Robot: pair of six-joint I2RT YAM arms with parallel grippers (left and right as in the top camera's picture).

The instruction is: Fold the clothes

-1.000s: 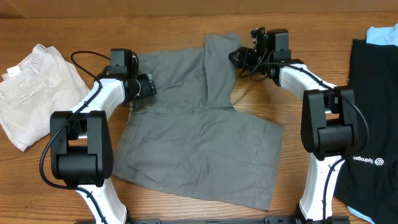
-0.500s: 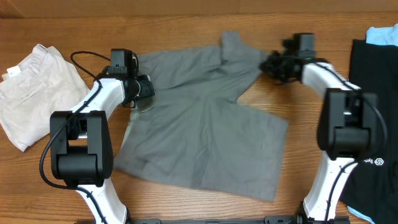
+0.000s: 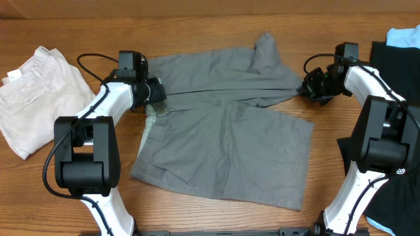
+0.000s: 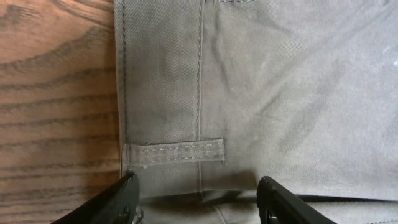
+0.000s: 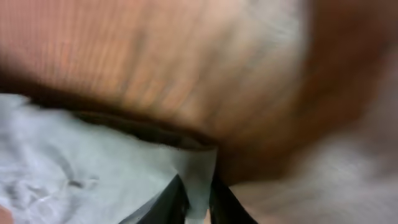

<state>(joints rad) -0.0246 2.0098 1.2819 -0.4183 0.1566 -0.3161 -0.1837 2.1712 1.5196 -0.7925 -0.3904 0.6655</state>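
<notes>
The grey shorts (image 3: 223, 151) lie spread over the middle of the wooden table, waistband to the left, and one leg is pulled out in a ridge to the right. My left gripper (image 3: 152, 98) is at the waistband's left end. In the left wrist view its fingers (image 4: 196, 199) are wide apart over the waistband and a belt loop (image 4: 174, 151). My right gripper (image 3: 307, 88) is at the right tip of the pulled leg. In the blurred right wrist view its fingers (image 5: 198, 205) are shut on a strip of the grey cloth (image 5: 93, 168).
Pale beige folded shorts (image 3: 33, 98) lie at the far left. A black garment with white lettering (image 3: 394, 98) lies at the right edge, with something light blue (image 3: 403, 36) at its top. Bare wood shows along the far edge.
My right gripper has moved to the right with the shorts' leg in its grip, unfolding and stretching it. The whole garment shifted slightly right. The left gripper stayed at the waistband.
</notes>
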